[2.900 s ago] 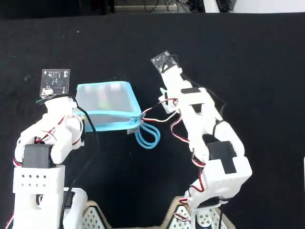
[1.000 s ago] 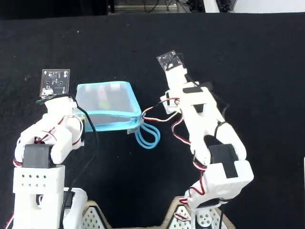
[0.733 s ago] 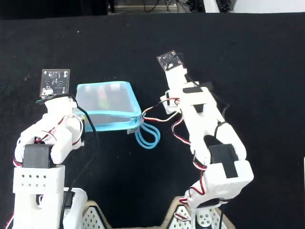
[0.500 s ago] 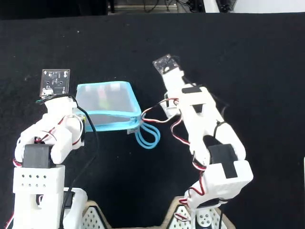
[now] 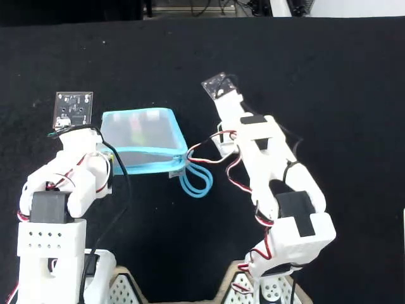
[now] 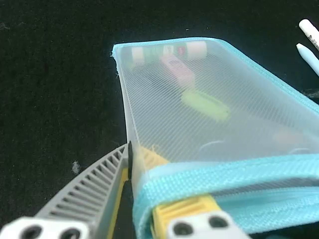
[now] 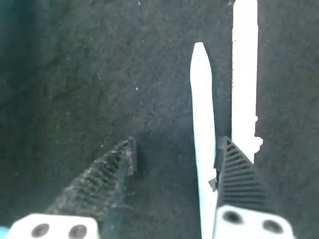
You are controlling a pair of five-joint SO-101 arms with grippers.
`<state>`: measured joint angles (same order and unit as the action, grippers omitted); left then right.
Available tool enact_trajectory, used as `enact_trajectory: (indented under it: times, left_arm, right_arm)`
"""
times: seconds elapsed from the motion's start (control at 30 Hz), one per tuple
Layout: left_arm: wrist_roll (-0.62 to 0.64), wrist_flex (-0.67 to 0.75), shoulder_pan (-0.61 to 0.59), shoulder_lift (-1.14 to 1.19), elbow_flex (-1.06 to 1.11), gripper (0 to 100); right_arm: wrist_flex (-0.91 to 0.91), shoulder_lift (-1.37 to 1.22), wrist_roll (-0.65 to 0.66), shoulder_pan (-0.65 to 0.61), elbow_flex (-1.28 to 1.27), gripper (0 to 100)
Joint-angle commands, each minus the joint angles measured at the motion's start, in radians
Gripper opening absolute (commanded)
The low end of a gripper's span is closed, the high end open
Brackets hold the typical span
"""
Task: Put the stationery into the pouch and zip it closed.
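Note:
A translucent pouch (image 5: pixel 140 136) with blue trim lies left of centre, with coloured stationery (image 6: pixel 205 103) showing through its mesh side (image 6: pixel 234 124). My left gripper (image 6: pixel 134 199) is shut on the pouch's near corner by the blue zip band (image 6: pixel 224 172). A blue strap loop (image 5: pixel 196 180) hangs off the pouch's other end. My right gripper (image 7: pixel 174 149) is open just above the black cloth. Two white pens lie side by side under it. The thinner pen (image 7: pixel 203 124) runs along the inside of one finger (image 7: pixel 234 172). The second pen (image 7: pixel 244 74) lies just beyond the tip of that finger.
The black tabletop (image 5: pixel 329 76) stretches wide to the right and behind. My right arm (image 5: pixel 259 145) stands just right of the pouch and loop. The two pens (image 6: pixel 309 42) also lie beyond the pouch's far end in the left wrist view.
The right arm's wrist swung a little to the right, then back to the left over the last half second. The left arm and the pouch have not moved.

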<state>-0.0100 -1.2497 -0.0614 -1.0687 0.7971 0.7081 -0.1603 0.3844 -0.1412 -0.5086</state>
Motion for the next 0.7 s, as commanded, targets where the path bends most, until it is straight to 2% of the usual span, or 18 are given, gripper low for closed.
enact_trajectory:
  times: [0.0,0.27,0.5,0.67]
  left_arm:
    - [-0.006,0.014,0.004,-0.002,-0.013,3]
    - [-0.006,0.014,0.004,-0.002,-0.012,3]
    - [-0.006,0.014,0.004,-0.002,-0.012,3]
    - [-0.006,0.014,0.004,-0.002,-0.012,3]
  right_arm:
    - [0.009,0.067,0.014,-0.015,0.028,23.7]
    - [0.003,0.062,0.014,-0.009,0.028,23.7]
    - [-0.071,0.059,0.015,0.025,0.024,23.7]
    - [-0.077,-0.016,0.020,0.029,0.061,23.7]
